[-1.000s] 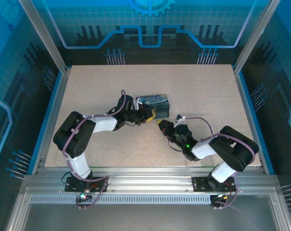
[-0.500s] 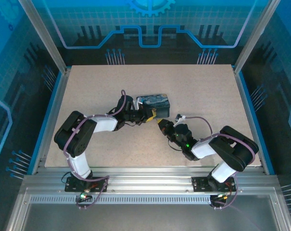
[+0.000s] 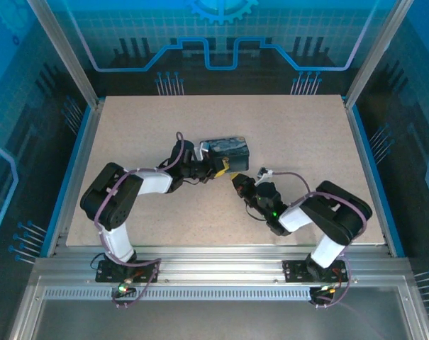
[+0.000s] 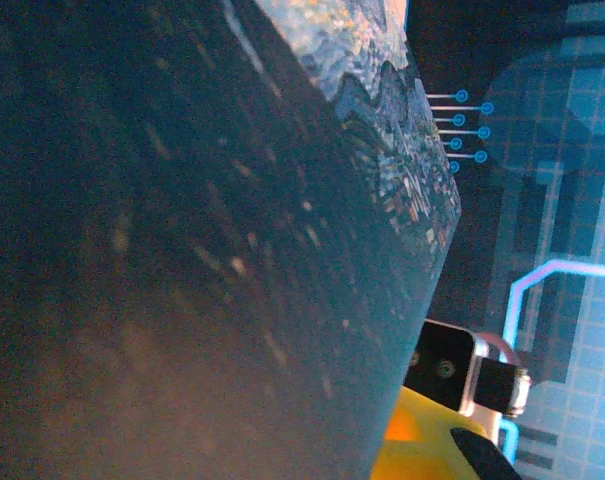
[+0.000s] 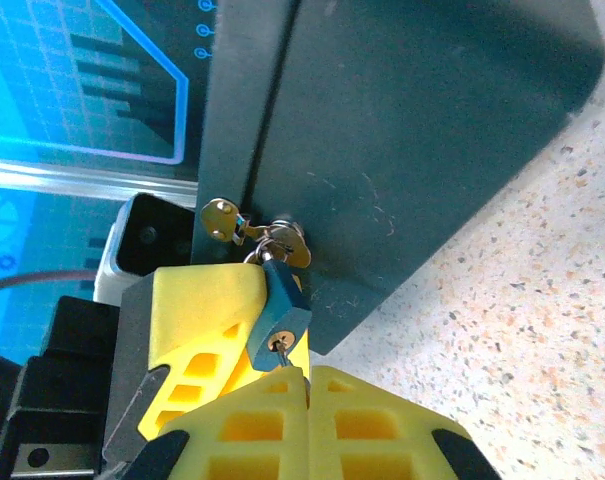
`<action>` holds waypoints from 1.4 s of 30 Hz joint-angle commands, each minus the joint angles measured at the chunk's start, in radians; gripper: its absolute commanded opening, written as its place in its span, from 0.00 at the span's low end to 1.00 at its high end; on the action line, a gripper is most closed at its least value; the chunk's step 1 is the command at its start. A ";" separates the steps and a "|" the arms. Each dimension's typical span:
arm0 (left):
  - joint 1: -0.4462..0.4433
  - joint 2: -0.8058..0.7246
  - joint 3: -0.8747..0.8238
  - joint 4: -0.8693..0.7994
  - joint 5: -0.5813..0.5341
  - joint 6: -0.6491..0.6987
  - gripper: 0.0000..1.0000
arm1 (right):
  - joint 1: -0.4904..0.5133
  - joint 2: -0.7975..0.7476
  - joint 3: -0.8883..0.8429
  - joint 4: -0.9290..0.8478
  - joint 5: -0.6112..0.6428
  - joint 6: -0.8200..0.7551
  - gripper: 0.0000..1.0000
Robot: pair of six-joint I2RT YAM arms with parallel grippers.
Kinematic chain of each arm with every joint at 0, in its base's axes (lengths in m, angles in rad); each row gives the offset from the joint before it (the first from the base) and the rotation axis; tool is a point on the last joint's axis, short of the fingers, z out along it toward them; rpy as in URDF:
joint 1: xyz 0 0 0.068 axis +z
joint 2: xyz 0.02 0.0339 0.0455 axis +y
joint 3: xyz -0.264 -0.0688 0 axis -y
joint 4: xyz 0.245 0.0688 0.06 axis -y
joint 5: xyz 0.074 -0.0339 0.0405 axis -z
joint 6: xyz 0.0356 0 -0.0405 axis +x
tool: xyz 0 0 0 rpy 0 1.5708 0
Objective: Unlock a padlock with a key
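2 yellow fingers [image 5: 372,430] of the right claw [image 5: 308,380] are pressed flat together. The key [image 5: 279,346], a tiny dark sliver, shows just past their tips, held there at the keyhole. Directly ahead of the tips and touching them hangs the blue padlock [image 5: 279,312], tilted, with its shackle looped through a brass latch [image 5: 244,228] a little further ahead. The latch sits on the front wall of a dark tin box [image 5: 412,130], which stretches ahead and to the right of this claw. Just left of the padlock, a yellow finger [image 5: 197,300] of the left claw [image 3: 220,167] lies against that same wall. Its jaws are drawn nearly together, and whether they pinch anything I cannot tell. From above, the 2 claws meet at the box's near edge on the speckled table [image 3: 299,127].
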 commanded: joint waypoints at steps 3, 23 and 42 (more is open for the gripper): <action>-0.008 -0.004 -0.016 0.071 0.065 -0.039 0.00 | 0.015 0.166 0.037 0.193 0.016 0.196 0.00; -0.011 -0.032 -0.047 0.121 0.094 -0.050 0.00 | 0.023 0.194 0.118 0.193 0.029 0.275 0.00; -0.052 -0.038 -0.038 0.062 0.153 -0.003 0.00 | -0.046 0.185 0.165 0.148 -0.136 0.253 0.00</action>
